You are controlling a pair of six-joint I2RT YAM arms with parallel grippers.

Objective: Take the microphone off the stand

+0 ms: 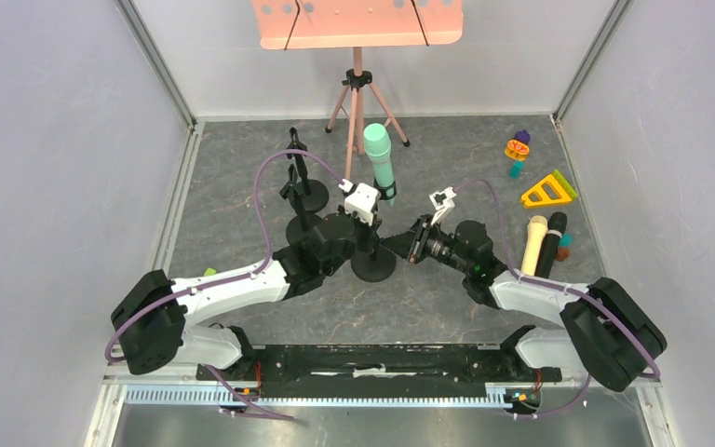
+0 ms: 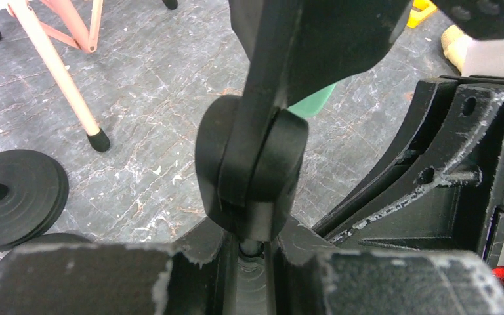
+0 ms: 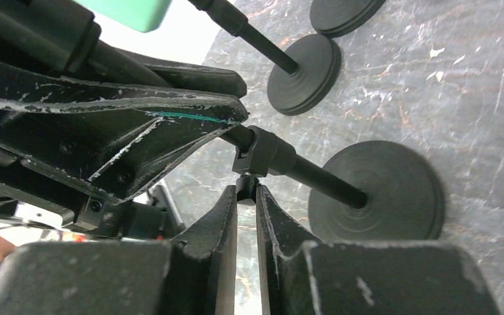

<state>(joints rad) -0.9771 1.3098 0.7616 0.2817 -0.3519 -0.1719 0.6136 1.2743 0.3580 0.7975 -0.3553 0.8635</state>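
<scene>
Grey table [image 1: 242,168]; left gripper [image 2: 251,254] clamps stand [image 2: 249,177] under microphone [image 1: 379,154]; right gripper [image 3: 247,194] seemingly nips knob [image 3: 245,182].

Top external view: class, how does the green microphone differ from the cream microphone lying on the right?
The green microphone is clipped in the stand, off the table; the cream microphone lies flat on the table. The green one is near the middle; the cream one is at the right, beside a black microphone. Both are handheld microphones of similar shape.
</scene>
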